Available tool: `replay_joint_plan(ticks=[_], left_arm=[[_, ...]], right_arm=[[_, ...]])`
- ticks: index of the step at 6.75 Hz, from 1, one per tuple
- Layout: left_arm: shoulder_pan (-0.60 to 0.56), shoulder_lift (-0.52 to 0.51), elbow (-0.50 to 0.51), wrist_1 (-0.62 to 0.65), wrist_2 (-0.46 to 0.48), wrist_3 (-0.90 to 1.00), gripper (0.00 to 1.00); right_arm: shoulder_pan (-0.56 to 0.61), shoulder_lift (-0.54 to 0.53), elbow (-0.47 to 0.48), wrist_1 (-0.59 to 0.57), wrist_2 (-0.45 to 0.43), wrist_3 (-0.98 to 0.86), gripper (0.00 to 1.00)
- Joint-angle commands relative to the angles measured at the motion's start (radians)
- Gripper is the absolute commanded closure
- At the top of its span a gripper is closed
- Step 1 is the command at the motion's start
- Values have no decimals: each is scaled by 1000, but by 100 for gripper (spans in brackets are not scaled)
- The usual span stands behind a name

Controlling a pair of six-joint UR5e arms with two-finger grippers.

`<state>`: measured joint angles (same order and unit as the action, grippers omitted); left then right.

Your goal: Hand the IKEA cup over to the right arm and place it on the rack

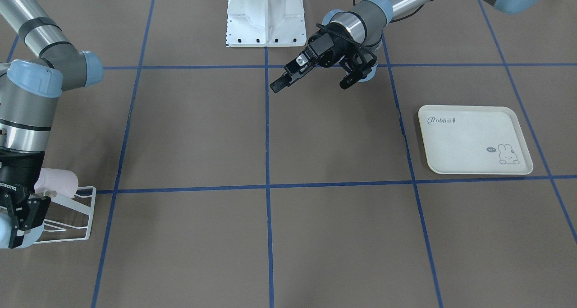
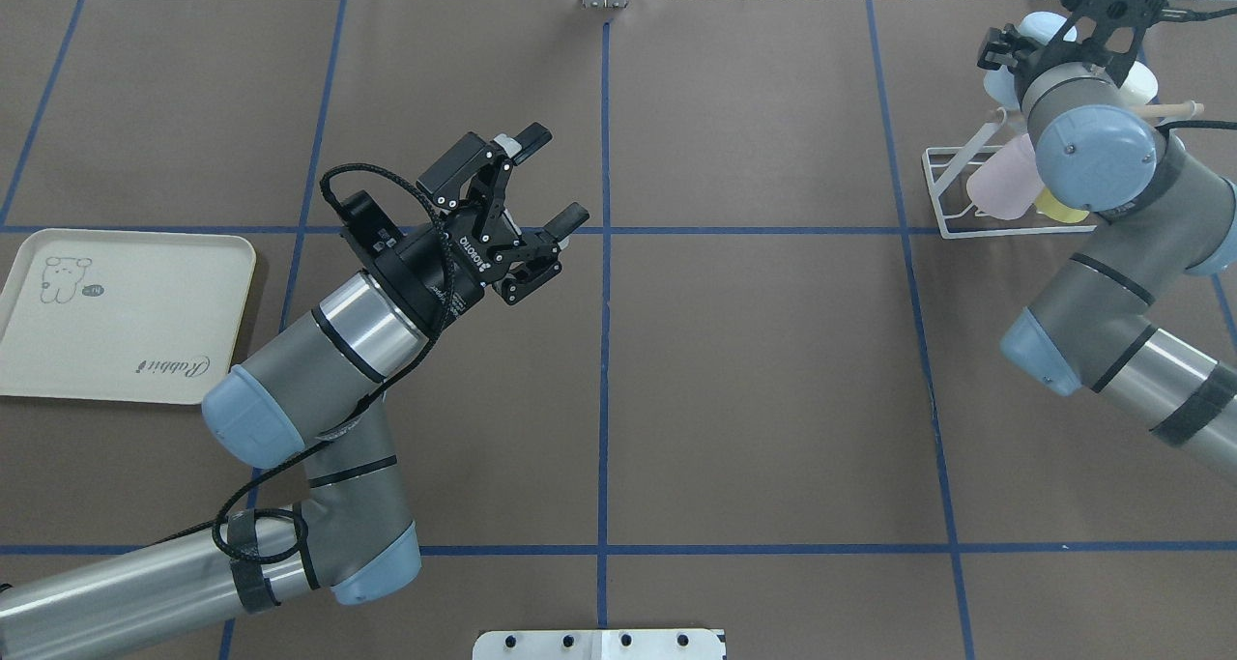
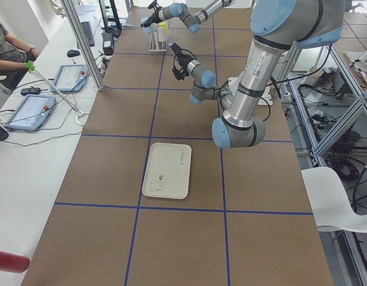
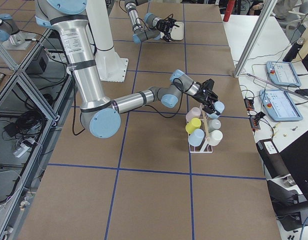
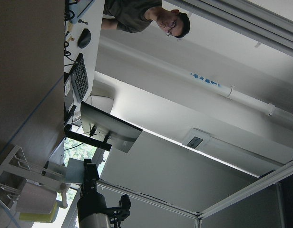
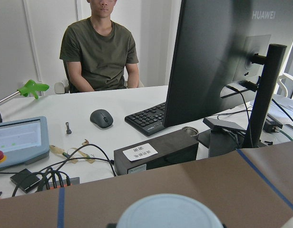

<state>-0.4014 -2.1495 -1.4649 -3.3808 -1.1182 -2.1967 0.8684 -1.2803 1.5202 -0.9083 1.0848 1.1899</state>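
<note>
Cup (image 4: pixel 219 107), pale blue, is sitting at the tip of the right claw (image 2: pixel 997 53). The claw looks clamped on it, and the right wrist view is showing the cup's round end right under the camera, where a held thing would sit. The fingers themselves are barely showing, so that is a judgement. The claw is hanging over the top of the rack (image 2: pixel 942 172), just beside the rod (image 2: pixel 1174 109), on the operators' side. The key relation is that the free top slot is lying directly under or at the cup, with the other cups (image 4: pixel 195 125) filling the slots lower down and across the rod. I can't tell whether a prong is inside the cup or whether the cup is only hovering. The cup's long axis seems to be pointing roughly up toward the wrist camera, but I can't fix it any better. The right arm is the only one near. The left claw (image 2: pixel 556 177) is sitting well apart over mid-table with its jaws wide apart and nothing in them, pointing toward the rack side. The tray (image 2: pixel 116 351) is lying bare on the far left. The handover looks done and the placing step is in hand. The risk I'm seeing is the cup catching the rod or a neighbouring cup while seating.
</note>
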Motion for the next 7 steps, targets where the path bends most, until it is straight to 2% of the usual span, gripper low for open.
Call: replay_joint_plan(ticks=[1, 2, 3, 4, 6, 7], left_arm=[[1, 0, 0, 0, 0, 0, 0], [1, 0, 0, 0, 0, 0, 0], [3, 0, 0, 0, 0, 0, 0], [4, 0, 3, 0, 0, 0, 0], [1, -3, -3, 18, -5, 2, 0], [-8, -1, -3, 20, -21, 3, 0]], right_arm=[[-31, -1, 2, 0, -20, 0, 100], [-31, -1, 2, 2, -19, 0, 100], [-31, -2, 0, 6, -19, -1, 18], [-29, -16, 35, 9, -11, -6, 0], [-29, -77, 159, -1, 35, -99, 0], [-16, -77, 175, -4, 91, -99, 0]])
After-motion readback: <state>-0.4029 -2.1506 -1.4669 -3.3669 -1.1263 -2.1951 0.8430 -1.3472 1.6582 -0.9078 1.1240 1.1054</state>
